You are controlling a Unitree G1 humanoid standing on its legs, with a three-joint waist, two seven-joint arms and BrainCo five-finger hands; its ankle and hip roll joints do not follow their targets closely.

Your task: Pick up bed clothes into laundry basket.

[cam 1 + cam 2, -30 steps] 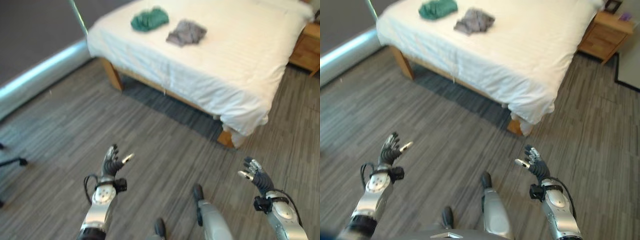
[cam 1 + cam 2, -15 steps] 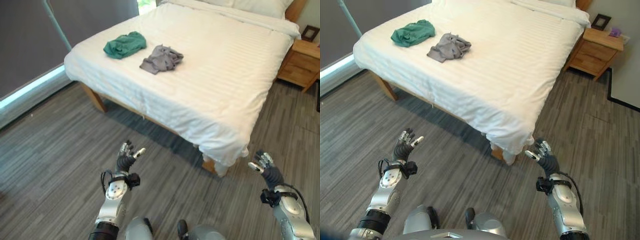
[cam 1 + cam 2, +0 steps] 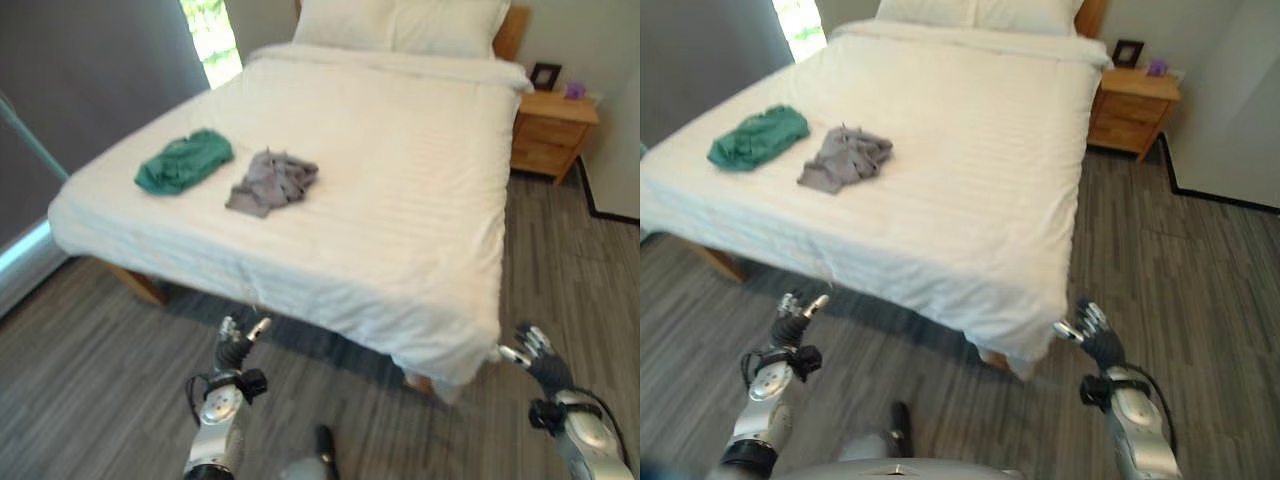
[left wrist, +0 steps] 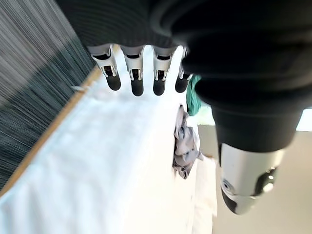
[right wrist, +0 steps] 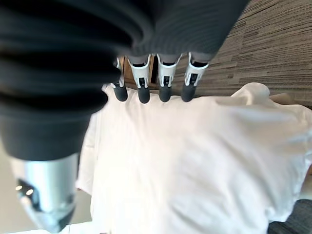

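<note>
Bed clothes: green garment (image 3: 183, 163) and grey garment (image 3: 272, 182) lie on the left side of the bed (image 3: 420, 200). The view has closed in since 1 s ago; left hand (image 3: 236, 343) and right hand (image 3: 533, 352) are released, empty, short of the bed.

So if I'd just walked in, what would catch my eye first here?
Probably the big white bed, with a green garment and a crumpled grey garment lying side by side near its left edge. In front, the robot's left hand and right hand are raised over the wood floor, fingers relaxed, holding nothing. A wooden nightstand stands beside the bed's far right corner.
</note>
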